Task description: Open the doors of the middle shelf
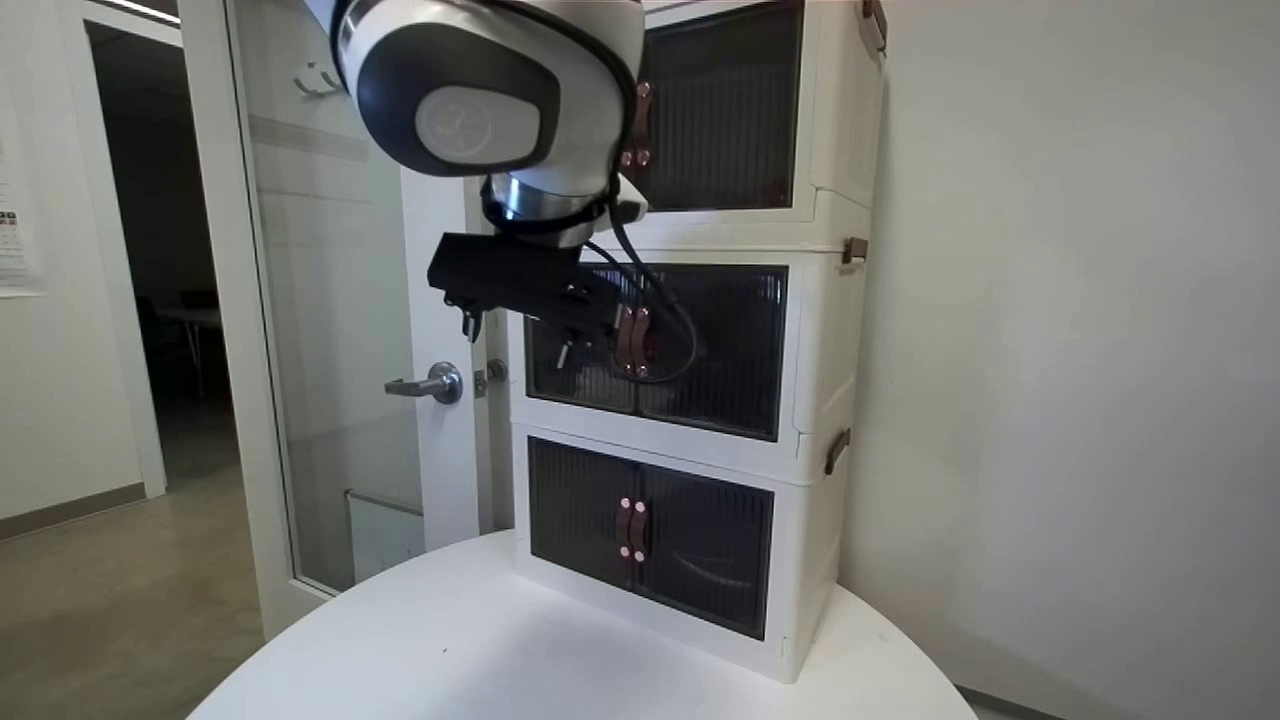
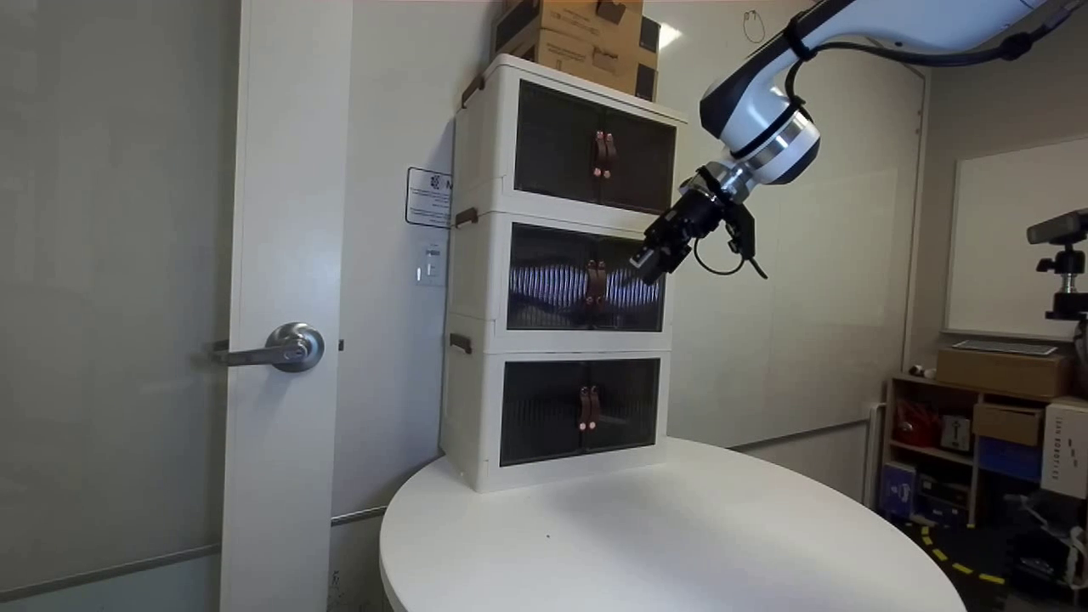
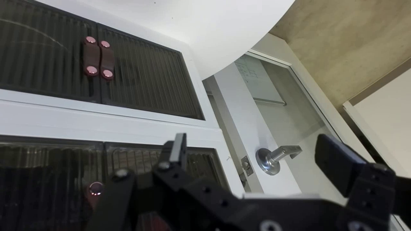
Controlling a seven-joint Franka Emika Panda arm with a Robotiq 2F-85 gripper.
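Note:
The middle shelf is a white unit with two dark ribbed doors, both shut, a left door (image 2: 544,285) and a right door (image 1: 735,345). Two brown strap handles (image 2: 596,282) sit where they meet; they also show in an exterior view (image 1: 632,340), partly behind a cable. In the wrist view the middle doors (image 3: 54,166) are at lower left, with one handle stud (image 3: 95,188) visible and the rest hidden by the gripper. My gripper (image 3: 257,157) is open with nothing between its fingers. It hovers in front of the middle doors in both exterior views (image 1: 517,340) (image 2: 650,265), apart from the handles.
Similar units stand above (image 2: 595,149) and below (image 2: 578,408), doors shut, on a round white table (image 2: 680,535). Cardboard boxes (image 2: 586,51) sit on top. A glass door with a metal lever handle (image 1: 430,385) stands beside the shelves. A cable loops from the wrist.

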